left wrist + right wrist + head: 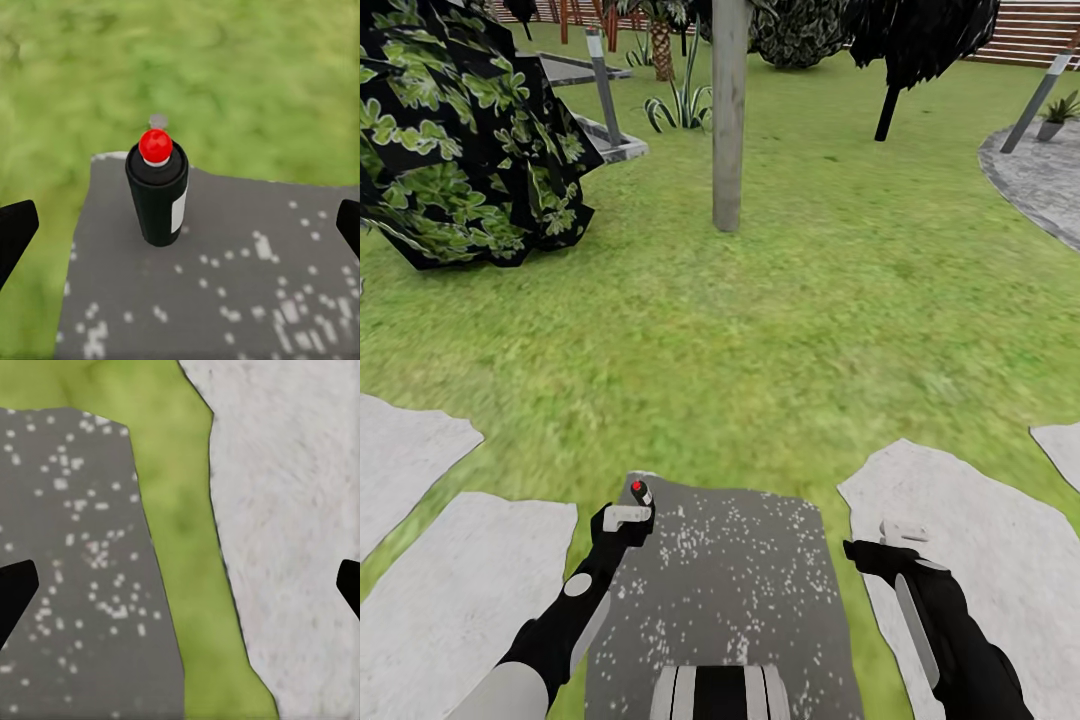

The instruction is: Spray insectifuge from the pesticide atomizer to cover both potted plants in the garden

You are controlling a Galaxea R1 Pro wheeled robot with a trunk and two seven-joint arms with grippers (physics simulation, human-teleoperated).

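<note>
The left gripper [628,517], jaws apart, is hovering near the pesticide atomizer [157,192], which is standing upright on the dark speckled slab's [740,580] far-left corner. Advisable: centre the bottle between the fingers, then close squarely. The right gripper [903,536], jaws apart, is holding nothing. A grey pole [728,110] is standing ahead; one potted plant [1057,113] sits far right.

Head camera looks forward and down across lawn [780,330]; both wrist cameras look closely down on the shared dark speckled slab [730,590].
</note>
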